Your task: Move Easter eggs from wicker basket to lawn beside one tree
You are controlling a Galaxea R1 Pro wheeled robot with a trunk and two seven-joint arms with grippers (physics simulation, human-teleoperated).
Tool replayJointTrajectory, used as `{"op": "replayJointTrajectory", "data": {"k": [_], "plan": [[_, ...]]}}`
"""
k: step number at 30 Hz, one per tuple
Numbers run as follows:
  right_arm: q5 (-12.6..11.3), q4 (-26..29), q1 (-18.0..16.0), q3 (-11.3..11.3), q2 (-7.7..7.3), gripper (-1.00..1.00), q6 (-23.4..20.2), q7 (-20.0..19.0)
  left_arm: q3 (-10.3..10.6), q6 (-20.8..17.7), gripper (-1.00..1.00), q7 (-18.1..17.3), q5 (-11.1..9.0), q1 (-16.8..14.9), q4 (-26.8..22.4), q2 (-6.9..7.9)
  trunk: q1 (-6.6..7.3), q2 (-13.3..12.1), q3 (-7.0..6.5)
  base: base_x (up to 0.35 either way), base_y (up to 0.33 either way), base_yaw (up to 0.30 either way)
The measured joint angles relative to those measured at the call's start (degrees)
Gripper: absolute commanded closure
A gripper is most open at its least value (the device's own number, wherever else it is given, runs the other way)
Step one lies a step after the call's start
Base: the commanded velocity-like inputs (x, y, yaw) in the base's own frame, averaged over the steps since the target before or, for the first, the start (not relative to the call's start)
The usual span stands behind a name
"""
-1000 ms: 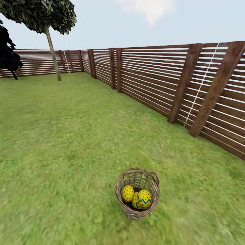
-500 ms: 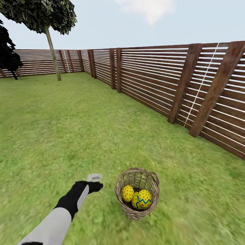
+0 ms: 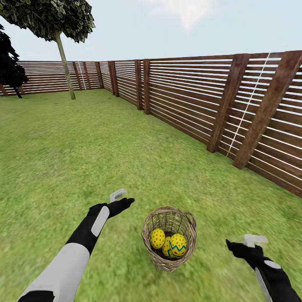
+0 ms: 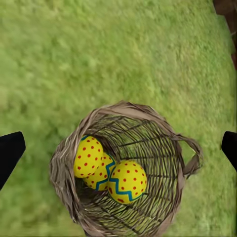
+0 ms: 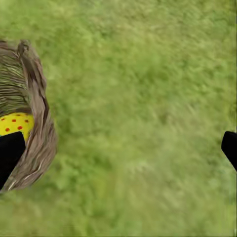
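A: Your left gripper (image 3: 122, 200) hangs just left of the wicker basket (image 3: 169, 238), fingers spread wide with nothing between them; your right gripper (image 3: 245, 245) is out to its right, equally wide.

B: All three Easter eggs (image 4: 108, 169) sit inside it, with open lawn (image 3: 84, 159) on every side and the wooden fence (image 3: 218, 109) well beyond.

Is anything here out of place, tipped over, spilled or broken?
Nothing stands out. The wicker basket stands upright on the lawn with all three Easter eggs inside, none spilled. Both grippers are open, left gripper and right gripper apart from the basket.
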State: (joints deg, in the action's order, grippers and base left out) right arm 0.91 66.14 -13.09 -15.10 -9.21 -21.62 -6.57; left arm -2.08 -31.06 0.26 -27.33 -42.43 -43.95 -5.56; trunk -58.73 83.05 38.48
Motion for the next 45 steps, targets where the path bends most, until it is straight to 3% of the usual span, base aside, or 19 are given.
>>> {"op": "replayJointTrajectory", "data": {"k": [2,5,9,11,13,17,21,32,34,38,41,43,45], "plan": [[-0.12,0.30,-3.94,-0.20,0.05,-1.00,-3.34,3.12,0.06,-0.09,-1.00,0.06,-0.18,0.00,-0.44,-0.01,0.00,0.00,0.00,0.000,0.000,0.000],[0.03,-3.49,-12.92,0.62,0.13,-1.00,-9.92,10.68,0.14,-0.29,-1.00,0.16,-0.25,-0.01,-0.92,0.21,0.00,0.00,0.00,0.000,0.000,0.000],[-0.01,-15.52,-23.77,2.98,-0.09,-1.00,-12.88,16.27,0.31,-0.33,-1.00,0.05,-0.31,0.00,-1.03,0.47,0.00,0.00,0.00,0.000,0.000,0.000],[0.28,-22.98,-28.19,3.87,-0.12,-1.00,-13.29,17.03,2.48,-0.37,-1.00,-0.01,-0.48,0.00,-1.17,0.43,0.00,0.00,0.01,0.000,0.000,0.000],[0.39,-23.60,-28.95,5.08,-0.12,-1.00,-13.45,17.27,3.89,-0.31,-1.00,-0.02,-0.52,0.01,-1.19,0.45,0.00,0.00,0.01,0.000,0.000,0.000],[0.25,-22.44,-29.35,8.56,0.14,-1.00,-13.66,17.46,5.14,0.23,-1.00,-0.05,-0.56,0.02,-0.79,-0.12,0.00,0.00,0.01,0.000,-0.020,0.000],[0.18,-22.23,-29.43,10.57,0.41,-1.00,-13.68,17.45,6.32,0.43,-1.00,-0.10,-0.66,0.04,-0.70,-0.25,0.00,0.00,0.01,0.000,-0.183,0.124],[0.14,-22.50,-29.45,11.14,0.43,-1.00,-13.51,17.34,6.38,0.55,-1.00,0.12,-0.83,0.09,-0.39,-0.11,0.00,0.00,0.01,0.000,-0.321,0.284],[0.01,-22.62,-29.45,11.14,0.40,-1.00,-13.56,17.25,6.31,0.63,-1.00,0.32,-2.11,0.11,-0.28,-0.07,0.00,0.00,0.01,0.000,-0.331,0.293],[-0.10,-22.77,-29.45,11.08,0.31,-1.00,-13.51,17.03,6.30,0.72,-1.00,0.66,-2.31,0.17,-0.18,-0.20,0.00,0.00,0.12,0.000,-0.332,0.273],[-0.23,-23.38,-29.44,11.15,0.17,-1.00,-13.77,14.58,6.31,0.43,-1.00,2.87,-2.02,0.19,0.48,-0.25,0.00,0.00,0.24,0.000,-0.333,0.268],[-0.20,-25.25,-29.44,11.18,-0.04,-1.00,-13.98,9.35,6.16,-0.19,-1.00,5.61,-1.83,0.19,2.77,0.11,0.00,0.00,0.32,0.036,-0.270,0.268],[-0.14,-25.79,-29.45,11.22,-0.06,-1.00,-14.00,7.24,6.06,-0.32,-1.00,6.35,-1.86,0.19,3.26,0.24,0.00,0.00,0.40,0.021,-0.111,0.268]]}}
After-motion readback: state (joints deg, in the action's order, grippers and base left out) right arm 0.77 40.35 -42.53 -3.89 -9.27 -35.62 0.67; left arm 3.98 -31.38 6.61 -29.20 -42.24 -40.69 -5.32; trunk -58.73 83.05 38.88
